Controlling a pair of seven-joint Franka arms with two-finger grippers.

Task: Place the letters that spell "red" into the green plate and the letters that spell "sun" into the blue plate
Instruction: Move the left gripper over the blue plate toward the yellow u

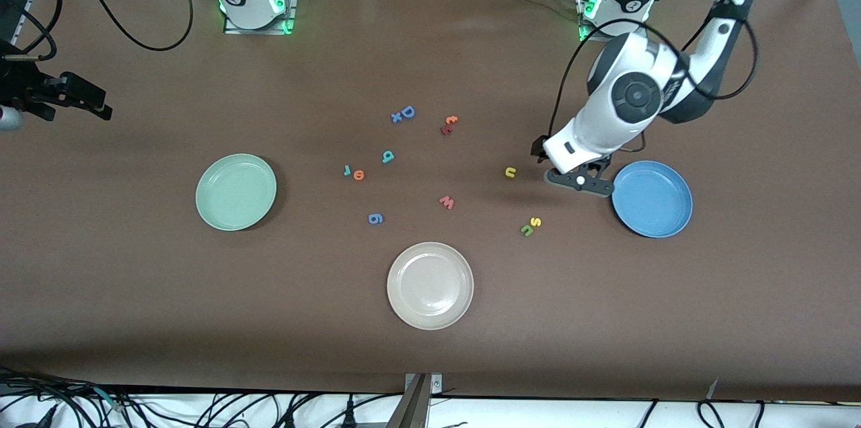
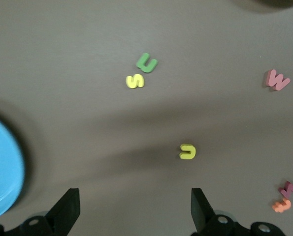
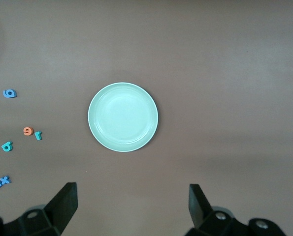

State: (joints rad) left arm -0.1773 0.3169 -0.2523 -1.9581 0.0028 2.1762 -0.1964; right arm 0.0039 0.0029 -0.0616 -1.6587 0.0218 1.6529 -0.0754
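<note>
Left claw (image 1: 580,180), wide and empty, hangs beside the small yellow foam "u" (image 1: 510,173) mid-desk: light, soft; pinch its flat sides. Right claw (image 3: 131,206) waits, wide.

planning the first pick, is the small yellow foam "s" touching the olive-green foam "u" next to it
Not touching: in the left wrist view the yellow "s" and green "u" sit close, a thin strip of table showing between.

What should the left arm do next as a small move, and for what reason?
Probably lower the left gripper a little toward the yellow u-shaped letter and center over it. The jaws are open and empty, hanging over the table between that letter and the blue plate. The plate holds no letters yet, and this one lies closest. The right gripper waits open, high over the green plate.
</note>
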